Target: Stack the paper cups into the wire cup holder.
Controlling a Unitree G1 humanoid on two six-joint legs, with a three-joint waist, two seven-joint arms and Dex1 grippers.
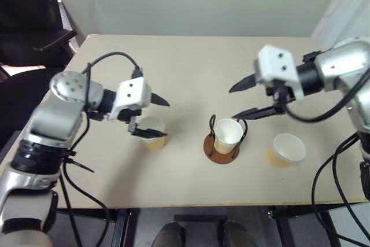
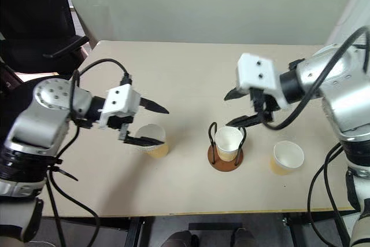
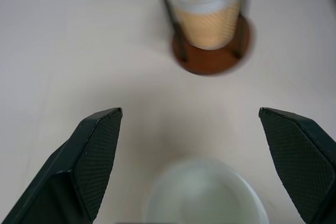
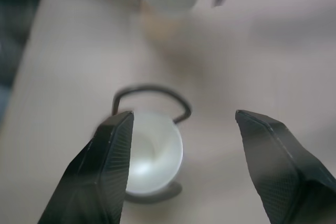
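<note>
One paper cup [image 1: 227, 135] stands upright inside the wire cup holder [image 1: 222, 153], a brown disc with black wire loops, at the table's middle front. My right gripper [image 1: 232, 104] hovers just above it, open and empty; in the right wrist view the cup [image 4: 155, 153] lies below, between its fingers [image 4: 110, 161]. A second cup [image 1: 152, 131] stands to the left. My left gripper [image 1: 167, 120] is open over it, one finger on each side of the rim [image 3: 205, 192]. A third cup [image 1: 287, 149] stands right of the holder.
The beige table [image 1: 185, 62] has bare surface behind the cups. A black chair [image 1: 34, 21] stands off the far left corner. Black cables hang from both arms near the table's front edge.
</note>
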